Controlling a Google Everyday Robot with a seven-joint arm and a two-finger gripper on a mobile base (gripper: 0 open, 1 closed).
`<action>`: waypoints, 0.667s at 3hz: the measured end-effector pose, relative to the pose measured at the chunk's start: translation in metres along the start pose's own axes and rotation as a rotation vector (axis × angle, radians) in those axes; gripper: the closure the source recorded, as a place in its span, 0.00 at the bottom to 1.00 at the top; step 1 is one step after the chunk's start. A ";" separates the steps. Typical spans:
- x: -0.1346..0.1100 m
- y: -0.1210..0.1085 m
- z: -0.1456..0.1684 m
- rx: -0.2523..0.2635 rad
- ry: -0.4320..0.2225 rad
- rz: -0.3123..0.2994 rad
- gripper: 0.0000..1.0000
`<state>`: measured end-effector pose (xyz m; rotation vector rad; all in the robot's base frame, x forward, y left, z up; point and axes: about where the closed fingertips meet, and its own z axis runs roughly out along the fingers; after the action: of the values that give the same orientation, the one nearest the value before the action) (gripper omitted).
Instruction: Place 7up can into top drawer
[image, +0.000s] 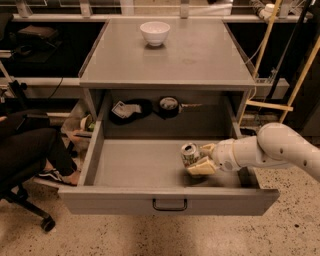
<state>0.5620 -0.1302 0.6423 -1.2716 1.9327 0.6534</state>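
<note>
**Can is in the drawer; the letting-go is under way**

At far left, a black wheeled office chair (22, 155) stands beside the grey metal desk (200, 62). The desk's wide, shallow grey top drawer (115, 201) is pulled right out, and its small dark metal pull handle (170, 204) faces the camera. On the desk's flat top sits a small white ceramic bowl (155, 32), well apart from the action and no part of the job.

Right of centre is the small cylindrical green-and-white aluminium 7up can (190, 153), its silver top showing. It is already inside the drawer's walls, low over the plain floor toward the front right. Whether its base touches that floor cannot be told.

The cream-coloured two-finger tool (201, 160) is loosening around the 7up can from the right. It sits at the end of the white robot arm (280, 147), which reaches in over the drawer's right side.

By the look of it, most of the work is done: the drawer is open and the can has been brought inside it. What appears to remain is to rest the can on the drawer floor, finish loosening the grip and lift the arm clear. The can is light and narrow, so a careless withdrawal could tip it over.
</note>
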 end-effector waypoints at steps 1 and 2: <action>0.000 0.000 0.000 0.000 0.000 0.000 0.58; 0.000 0.000 0.000 0.000 0.000 0.000 0.35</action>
<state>0.5620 -0.1302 0.6423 -1.2717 1.9326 0.6535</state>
